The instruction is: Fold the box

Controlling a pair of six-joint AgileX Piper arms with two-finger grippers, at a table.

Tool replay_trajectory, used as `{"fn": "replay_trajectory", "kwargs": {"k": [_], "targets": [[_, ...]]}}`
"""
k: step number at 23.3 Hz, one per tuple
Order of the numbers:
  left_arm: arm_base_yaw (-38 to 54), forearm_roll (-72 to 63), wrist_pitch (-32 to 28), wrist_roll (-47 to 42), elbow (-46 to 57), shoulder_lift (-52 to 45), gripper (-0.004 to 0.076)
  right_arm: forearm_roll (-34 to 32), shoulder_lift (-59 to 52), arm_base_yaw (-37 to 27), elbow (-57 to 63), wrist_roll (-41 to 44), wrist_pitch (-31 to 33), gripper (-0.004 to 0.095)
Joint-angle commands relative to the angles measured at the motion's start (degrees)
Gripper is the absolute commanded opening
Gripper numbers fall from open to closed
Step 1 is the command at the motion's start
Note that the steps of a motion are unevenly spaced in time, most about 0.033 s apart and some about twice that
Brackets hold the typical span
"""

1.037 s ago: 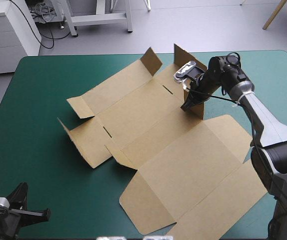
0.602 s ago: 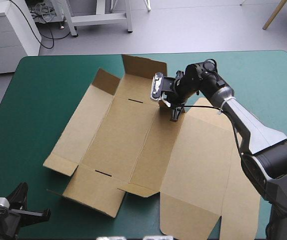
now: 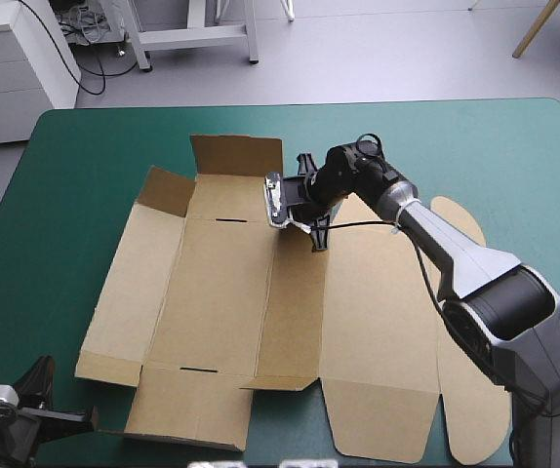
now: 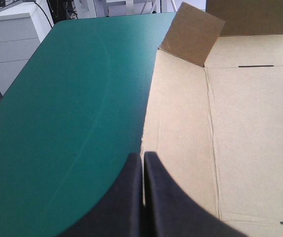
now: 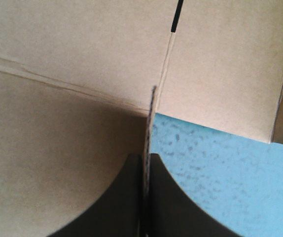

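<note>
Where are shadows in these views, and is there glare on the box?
High view: even light, no glare on the box. Left wrist view: the raised flap looks darker than the rest. Right wrist view: board beside the right gripper lies in shade.

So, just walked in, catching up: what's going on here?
The right gripper is shut on the far edge of the box, which lies mostly flat on the table, its far flaps raised. The left gripper, shut, hovers near the table's near left corner, holding nothing.
</note>
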Motion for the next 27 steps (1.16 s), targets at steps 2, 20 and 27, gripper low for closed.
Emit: {"fn": "replay_trajectory", "kwargs": {"k": [2,20,27], "targets": [[0.0,-0.1,-4.4,-0.1,-1.2,-0.7,-0.001,2.6,-3.5,0.7,-1.8,-3.0,-2.6,-0.002],[0.0,-0.1,-4.4,0.1,-1.2,-0.7,-0.001,4.4,-6.8,0.7,-1.8,3.3,-1.5,0.0833],[0.0,-0.1,-4.4,0.1,-1.2,-0.7,-0.001,-1.5,-15.9,0.7,-1.8,15.2,0.6,0.0772]]}}
